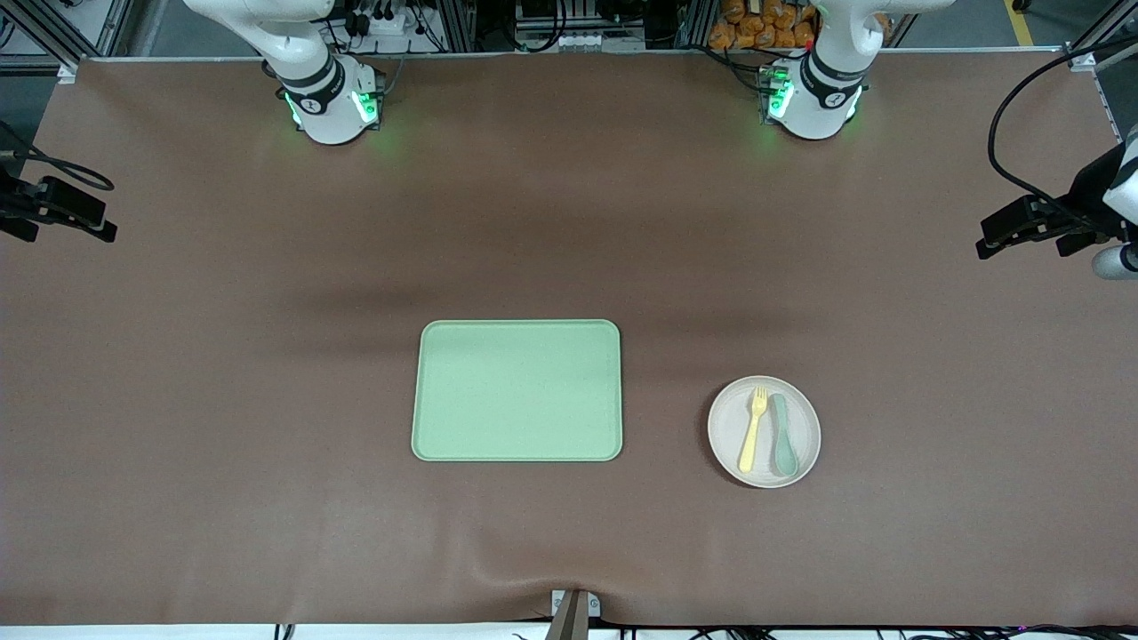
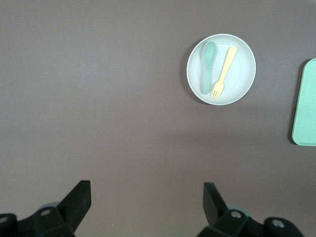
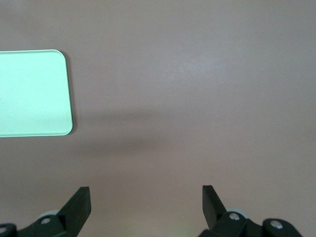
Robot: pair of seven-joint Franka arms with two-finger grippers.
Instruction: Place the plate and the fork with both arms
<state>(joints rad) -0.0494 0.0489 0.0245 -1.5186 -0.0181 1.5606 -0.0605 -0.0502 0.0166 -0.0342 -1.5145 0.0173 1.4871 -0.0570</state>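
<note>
The round pale plate (image 1: 805,433) lies on the brown table, toward the left arm's end from the green tray (image 1: 516,390). The pale yellow fork (image 1: 753,429) lies in the plate, beside a grey-green spoon (image 1: 782,435). The plate (image 2: 243,74) and fork (image 2: 223,72) also show in the left wrist view. My left gripper (image 2: 146,190) is open and empty, high over bare table at the left arm's end (image 1: 991,242). My right gripper (image 3: 145,192) is open and empty, high over bare table at the right arm's end (image 1: 98,222).
The light green tray lies at the table's middle and shows in the right wrist view (image 3: 32,92) and at the edge of the left wrist view (image 2: 306,103). The arm bases (image 1: 331,105) (image 1: 813,100) stand along the table's edge farthest from the front camera.
</note>
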